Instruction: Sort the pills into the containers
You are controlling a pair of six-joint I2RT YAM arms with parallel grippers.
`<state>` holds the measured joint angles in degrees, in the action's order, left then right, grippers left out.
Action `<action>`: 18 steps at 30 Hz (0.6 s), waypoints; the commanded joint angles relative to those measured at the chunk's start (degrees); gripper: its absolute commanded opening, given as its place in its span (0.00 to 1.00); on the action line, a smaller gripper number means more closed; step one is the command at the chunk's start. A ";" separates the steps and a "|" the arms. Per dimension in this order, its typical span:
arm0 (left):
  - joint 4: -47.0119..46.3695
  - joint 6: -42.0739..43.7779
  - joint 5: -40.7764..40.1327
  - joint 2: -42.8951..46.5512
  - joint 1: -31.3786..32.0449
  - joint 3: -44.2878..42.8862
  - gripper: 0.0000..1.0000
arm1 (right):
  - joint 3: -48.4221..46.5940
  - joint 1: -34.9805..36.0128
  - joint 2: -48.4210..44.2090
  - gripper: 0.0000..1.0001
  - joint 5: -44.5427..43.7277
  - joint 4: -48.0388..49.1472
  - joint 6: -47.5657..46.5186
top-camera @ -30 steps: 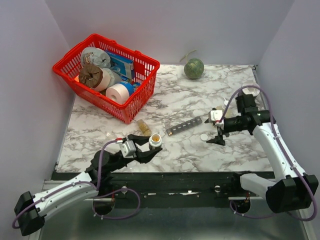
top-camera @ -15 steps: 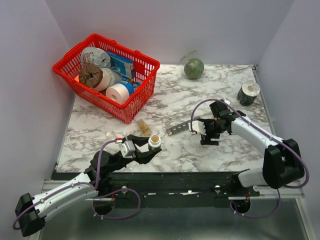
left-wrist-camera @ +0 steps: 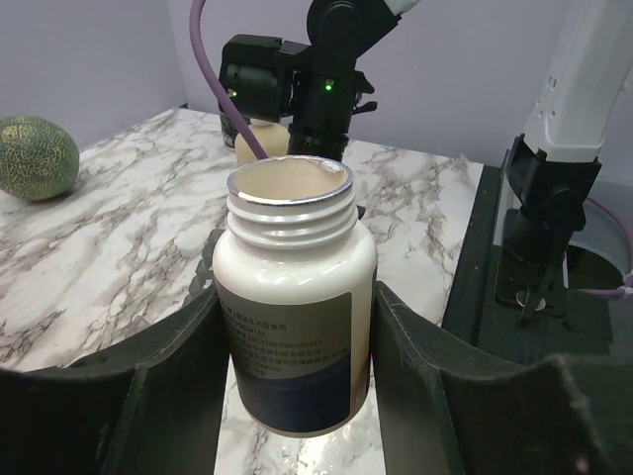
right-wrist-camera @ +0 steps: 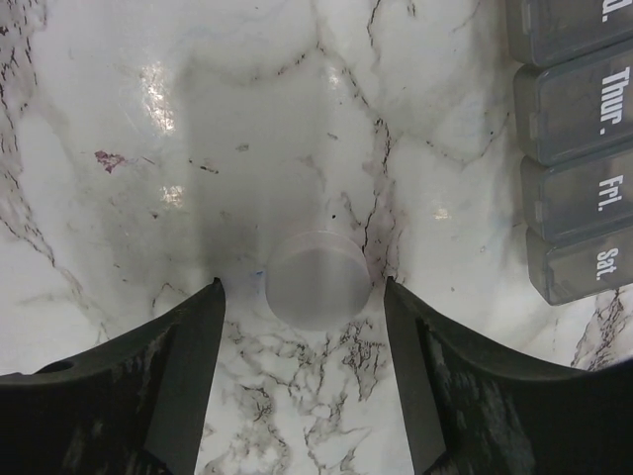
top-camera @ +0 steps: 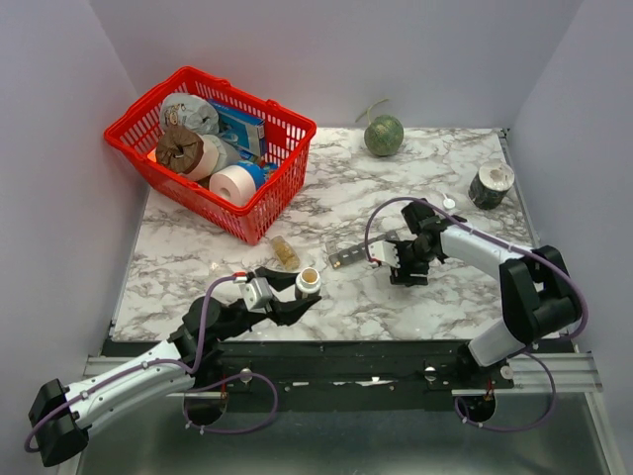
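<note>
Two arms reach out from the near edge of the marble table (top-camera: 178, 272).

1. Left arm, nearest the edge. The left gripper (top-camera: 300, 293) is clamped on a white bottle (left-wrist-camera: 295, 341), one finger pressed to each side of its body. The bottle stands mouth up with its threaded neck uncapped. Inside its mouth the left wrist view shows only a beige inner wall. The bottle appears to be held clear of the tabletop, though its base is partly hidden by the fingers.

2. Right arm, slightly farther in and to the right. The right gripper (top-camera: 408, 269) points down at the table with its jaws spread. A round white cap (right-wrist-camera: 316, 280) lies flat on the marble between the fingers (right-wrist-camera: 183, 381), with a gap on each side, so neither finger touches it.

3. Pill organiser (right-wrist-camera: 579, 168). This dark-grey strip of lidded compartments lies flat just beside the right gripper and apart from the cap. The lids marked Thur., Fri. and Sat. can be read in the right wrist view. From above, the strip runs out to the left of the gripper.

4. Vial of pills (top-camera: 286, 253). This small clear vial with tan contents lies on its side on the table. It is beyond the white bottle and left of the organiser, touching neither.

5. Far zone. A red wire basket (top-camera: 282, 178) full of packaged goods stands at the far left. A green melon (top-camera: 384, 136) rests at the back edge, and a dark jar (top-camera: 492, 184) stands at the far right
</note>
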<state>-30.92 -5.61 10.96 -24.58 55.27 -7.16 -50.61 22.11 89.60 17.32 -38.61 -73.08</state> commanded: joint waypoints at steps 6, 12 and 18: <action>-1.43 0.68 -0.68 -0.30 0.98 -0.22 0.00 | -2.04 0.74 3.65 0.63 1.92 -1.73 -0.49; 0.15 0.60 -0.50 -0.56 1.69 -0.84 0.00 | -2.83 1.18 4.79 0.41 4.21 -2.43 0.65; -0.11 0.42 4.24 -4.94 3.09 -2.41 0.00 | -6.51 1.18 -2.05 0.23 14.19 -11.20 1.62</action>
<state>-30.26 -5.43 11.29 -26.24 57.23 -7.20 -53.52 22.83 92.16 21.19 -41.54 -71.79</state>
